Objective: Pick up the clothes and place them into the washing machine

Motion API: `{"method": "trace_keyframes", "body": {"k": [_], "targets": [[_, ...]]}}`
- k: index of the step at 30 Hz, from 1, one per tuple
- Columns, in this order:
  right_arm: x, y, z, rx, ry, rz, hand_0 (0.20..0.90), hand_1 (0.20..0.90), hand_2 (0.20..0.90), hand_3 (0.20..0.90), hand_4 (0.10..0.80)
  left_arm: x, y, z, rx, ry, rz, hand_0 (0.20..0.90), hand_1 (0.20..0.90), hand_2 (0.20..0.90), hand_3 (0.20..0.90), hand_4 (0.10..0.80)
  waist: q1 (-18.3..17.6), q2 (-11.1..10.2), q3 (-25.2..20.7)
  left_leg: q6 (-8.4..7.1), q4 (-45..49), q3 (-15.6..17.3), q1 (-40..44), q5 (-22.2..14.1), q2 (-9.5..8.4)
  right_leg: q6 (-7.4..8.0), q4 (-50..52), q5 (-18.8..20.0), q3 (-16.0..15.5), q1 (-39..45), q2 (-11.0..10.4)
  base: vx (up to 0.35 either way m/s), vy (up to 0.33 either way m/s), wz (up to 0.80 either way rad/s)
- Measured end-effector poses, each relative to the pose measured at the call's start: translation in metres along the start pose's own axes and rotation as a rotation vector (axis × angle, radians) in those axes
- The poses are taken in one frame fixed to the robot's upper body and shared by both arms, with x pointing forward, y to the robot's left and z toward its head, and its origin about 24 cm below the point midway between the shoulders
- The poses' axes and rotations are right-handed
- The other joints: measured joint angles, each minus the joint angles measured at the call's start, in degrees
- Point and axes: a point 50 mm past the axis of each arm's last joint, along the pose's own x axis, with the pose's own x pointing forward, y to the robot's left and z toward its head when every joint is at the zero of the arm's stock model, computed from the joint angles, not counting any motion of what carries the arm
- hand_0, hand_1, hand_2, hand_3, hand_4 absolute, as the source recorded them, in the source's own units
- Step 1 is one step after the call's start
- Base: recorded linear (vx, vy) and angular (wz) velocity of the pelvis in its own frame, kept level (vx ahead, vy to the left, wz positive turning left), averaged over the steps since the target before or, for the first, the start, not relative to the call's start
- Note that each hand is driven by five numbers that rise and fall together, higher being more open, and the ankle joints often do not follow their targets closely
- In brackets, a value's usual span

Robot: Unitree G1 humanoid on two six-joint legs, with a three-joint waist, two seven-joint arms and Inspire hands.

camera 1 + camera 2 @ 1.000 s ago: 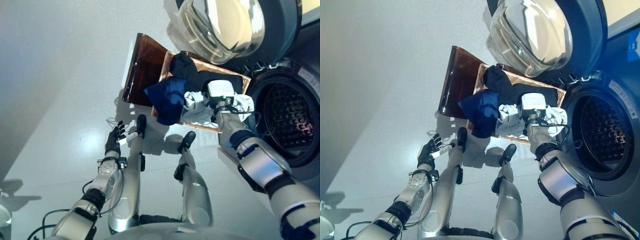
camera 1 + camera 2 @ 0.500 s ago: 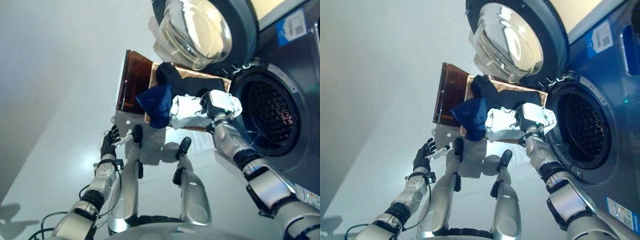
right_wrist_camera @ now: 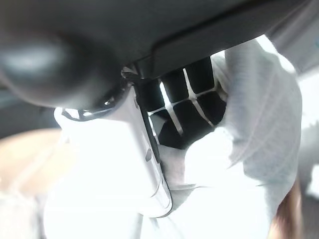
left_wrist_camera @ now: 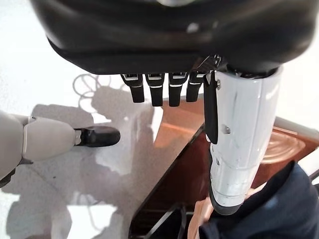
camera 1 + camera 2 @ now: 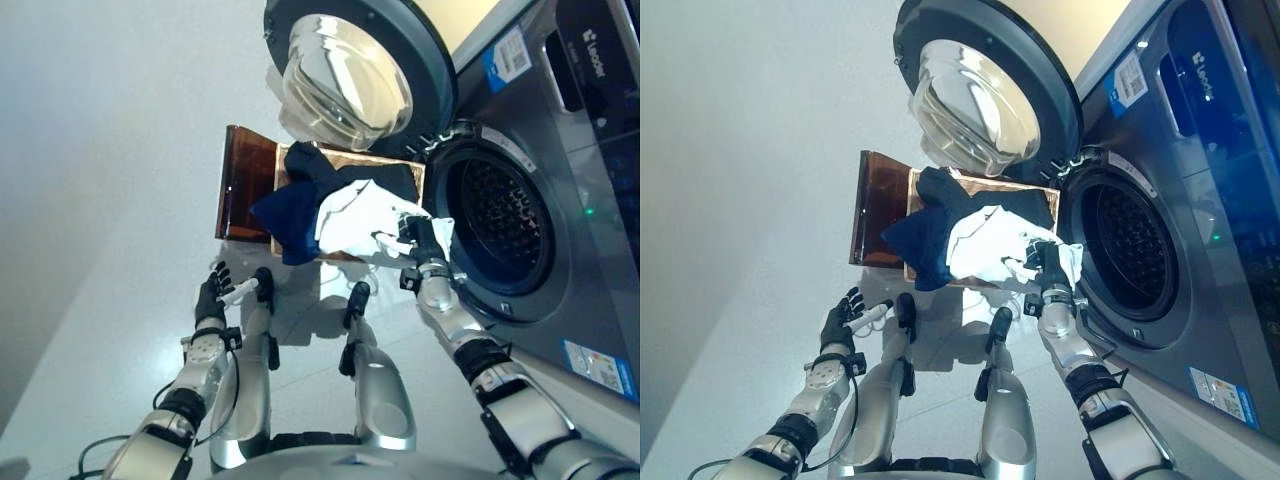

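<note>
At centre frame the right robot hand (image 5: 428,243) is raised, fingers curled round white cloth (image 5: 358,214). At lower left, the left robot hand (image 5: 211,293) hangs with fingers relaxed, holding nothing.

White garment (image 5: 362,212): crumpled, lifted above brown basket (image 5: 245,185), one end pinched in right hand (image 5: 428,240), fingers (image 3: 187,107) curled into cloth, held just beside washing machine (image 5: 560,170) drum opening. Dark blue garment (image 5: 285,215): draped over basket's near edge. Black garment (image 5: 310,165): bunched in basket, far side. Machine door (image 5: 350,70) swung open.
</note>
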Motion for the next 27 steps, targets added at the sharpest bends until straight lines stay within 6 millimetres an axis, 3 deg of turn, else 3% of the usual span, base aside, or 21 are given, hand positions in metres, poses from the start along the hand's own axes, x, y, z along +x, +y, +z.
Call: {"method": "trace_keyframes", "body": {"k": [8, 13, 18, 27], "targets": [[-0.013, 0.019, -0.012, 0.474, 0.102, 0.042, 0.2, 0.2, 0.2, 0.2, 0.3, -0.002, -0.001, -0.005, 0.003, 0.014, -0.022, 0.9, 0.9, 0.9, 0.9, 0.8, 0.0, 0.0, -1.9, 0.08, 0.0, 0.1, 1.0, -0.3, -0.27, -0.02, 0.0, 0.0, -0.1, 0.9, -0.3, 0.005, -0.002, 0.0], [-0.021, 0.041, -0.021, 0.952, 0.219, 0.041, 0.2, 0.2, 0.2, 0.2, 0.3, -0.006, -0.003, -0.013, 0.01, 0.047, -0.044, 0.9, 0.9, 0.9, 0.9, 0.8, -0.1, 0.1, -3.9, 0.07, 0.0, 0.3, 1.0, -0.3, -0.3, -0.02, 0.0, 0.0, 0.0, 0.8, -0.6, 0.0, 0.0, 0.0], [-0.028, 0.058, -0.028, 1.209, 0.284, 0.005, 0.2, 0.2, 0.2, 0.2, 0.3, -0.009, -0.004, -0.024, 0.007, 0.089, -0.047, 0.9, 0.9, 0.9, 0.9, 0.8, 0.0, 0.5, -5.4, 0.09, 0.0, 0.3, 1.0, -0.4, -0.42, -0.05, 0.0, 0.0, 0.0, 0.8, -0.8, 0.0, 0.0, 0.0], [-0.031, 0.059, -0.043, 1.476, 0.323, -0.168, 0.2, 0.2, 0.2, 0.2, 0.3, -0.014, -0.014, -0.035, 0.016, 0.137, -0.078, 0.9, 0.9, 0.9, 0.9, 0.8, -0.1, 2.1, -6.7, 0.1, 0.0, 0.9, 1.1, -0.4, -0.49, -0.04, 0.1, 0.0, 0.5, 0.5, -0.9, -0.011, 0.006, -0.02]]}}
